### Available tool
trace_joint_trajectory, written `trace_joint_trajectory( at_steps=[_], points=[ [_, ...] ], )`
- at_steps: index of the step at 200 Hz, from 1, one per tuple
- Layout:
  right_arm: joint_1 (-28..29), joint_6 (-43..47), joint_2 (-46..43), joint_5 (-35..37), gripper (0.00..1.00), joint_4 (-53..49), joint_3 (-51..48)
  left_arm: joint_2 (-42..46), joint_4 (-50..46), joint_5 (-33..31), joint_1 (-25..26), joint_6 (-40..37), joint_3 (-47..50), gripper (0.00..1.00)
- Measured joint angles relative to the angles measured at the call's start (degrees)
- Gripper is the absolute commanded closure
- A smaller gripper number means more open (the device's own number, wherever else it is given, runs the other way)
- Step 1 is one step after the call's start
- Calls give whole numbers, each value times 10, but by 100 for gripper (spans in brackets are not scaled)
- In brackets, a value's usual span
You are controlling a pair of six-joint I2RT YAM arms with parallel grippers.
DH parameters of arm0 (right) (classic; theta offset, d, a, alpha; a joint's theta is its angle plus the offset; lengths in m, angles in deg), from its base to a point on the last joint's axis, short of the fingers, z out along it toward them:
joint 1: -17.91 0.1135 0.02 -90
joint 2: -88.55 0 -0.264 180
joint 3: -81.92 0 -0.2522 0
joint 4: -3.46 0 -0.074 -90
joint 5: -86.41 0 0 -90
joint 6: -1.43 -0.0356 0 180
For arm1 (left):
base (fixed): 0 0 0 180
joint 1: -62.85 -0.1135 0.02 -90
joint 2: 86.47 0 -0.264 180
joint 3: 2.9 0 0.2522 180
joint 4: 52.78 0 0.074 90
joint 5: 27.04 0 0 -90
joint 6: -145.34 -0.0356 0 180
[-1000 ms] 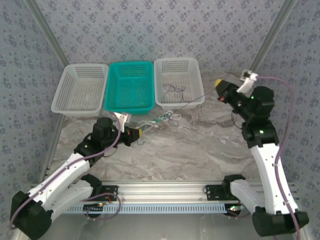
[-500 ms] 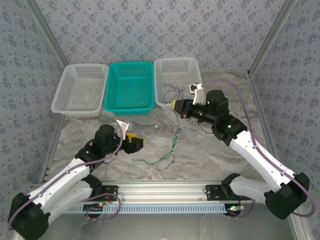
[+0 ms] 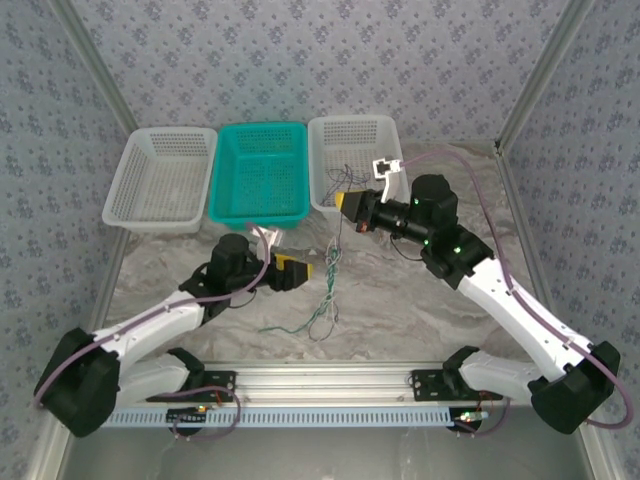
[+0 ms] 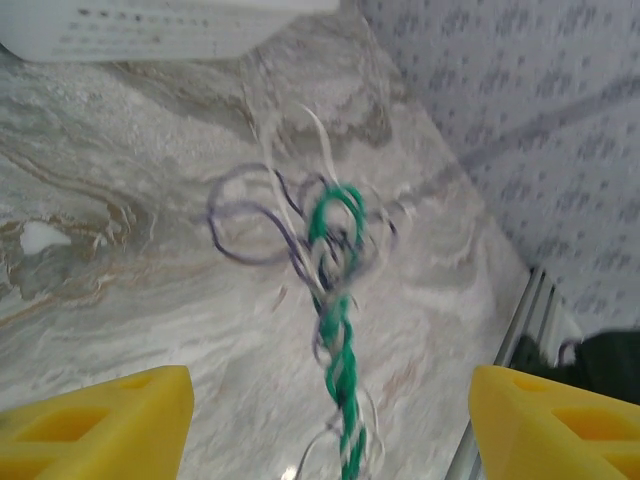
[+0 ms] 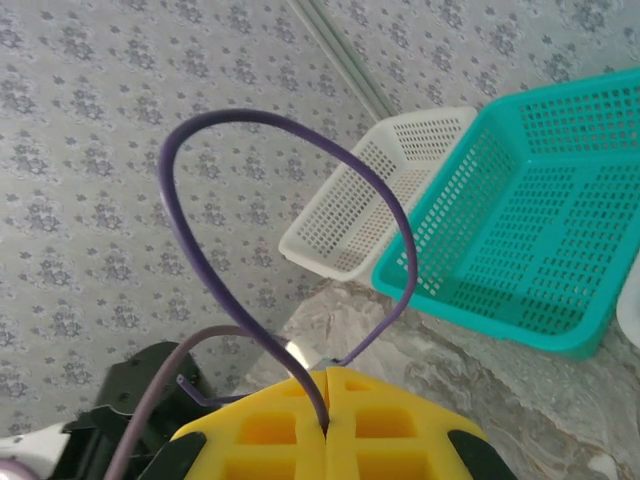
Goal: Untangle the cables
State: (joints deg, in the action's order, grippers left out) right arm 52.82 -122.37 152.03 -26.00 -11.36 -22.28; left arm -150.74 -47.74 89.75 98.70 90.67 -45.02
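Left tool (image 3: 303,272) now wide apart beside dangling cables (image 3: 328,285); right tool (image 3: 344,204) still clenched on them.

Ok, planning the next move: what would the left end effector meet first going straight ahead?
Most likely the cables, twisted together straight ahead of the left end effector; depth is unclear.

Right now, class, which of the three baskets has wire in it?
The white basket on the right: thin dark wire lies on its floor. The teal basket and the left white basket show none.
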Motion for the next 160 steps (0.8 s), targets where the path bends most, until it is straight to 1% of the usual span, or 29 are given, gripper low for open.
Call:
trace_joint_trajectory(
  at_steps=[22,41,49,63,75,84,107,138,151,160],
  points=[
    [3,2,-1,1,100,4,10,-41,80,-31,-3,101,-2,27],
    [5,4,-1,1,100,6,11,-85,114,-42,-4,170,-21,28],
    [5,4,0,1,100,5,11,-107,122,-46,-3,195,-35,31],
    [6,4,0,1,100,7,11,-138,130,-52,-2,228,-58,42],
    [7,4,0,1,100,8,11,-154,134,-56,-1,243,-69,49],
    [8,4,0,1,100,9,11,-161,135,-59,0,250,-72,51],
    [9,4,-1,7,100,9,11,-166,114,-67,0,254,-75,50],
    [9,8,-1,18,100,9,11,-170,83,-66,3,254,-83,45],
    [9,9,-1,21,100,9,11,-175,82,-61,7,254,-84,45],
    [9,9,-1,23,100,9,11,-179,81,-55,9,254,-86,49]
  ],
)
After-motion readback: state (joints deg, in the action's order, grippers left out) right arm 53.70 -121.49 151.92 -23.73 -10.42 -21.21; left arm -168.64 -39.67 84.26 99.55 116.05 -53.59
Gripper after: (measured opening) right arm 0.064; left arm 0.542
